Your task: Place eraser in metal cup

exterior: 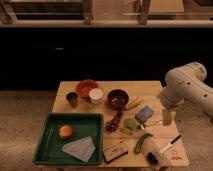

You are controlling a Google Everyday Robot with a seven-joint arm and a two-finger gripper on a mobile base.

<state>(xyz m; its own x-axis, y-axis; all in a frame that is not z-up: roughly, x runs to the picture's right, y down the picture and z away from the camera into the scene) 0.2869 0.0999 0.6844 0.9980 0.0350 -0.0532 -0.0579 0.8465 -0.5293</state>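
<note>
Surface: a light wooden table on a speckled floor, with a dark wall behind it and pale rails above.

The white, rounded arm enters from the right. The gripper hangs over the table's right side, just beside a blue-grey sponge. Whether it is apart or together cannot be told, and nothing is seen held in it.

The eraser lies flat at the front edge, just right of a green tray and well apart from the gripper, to the front and left of it. The metal cup stands upright at the rear left, near a white cup and far from both eraser and gripper.

Materials: the eraser is a rectangular block with a pale top and dark sides. The metal cup is short, round and dark grey. The tray holds an orange ball-shaped item and a grey cloth.
</note>
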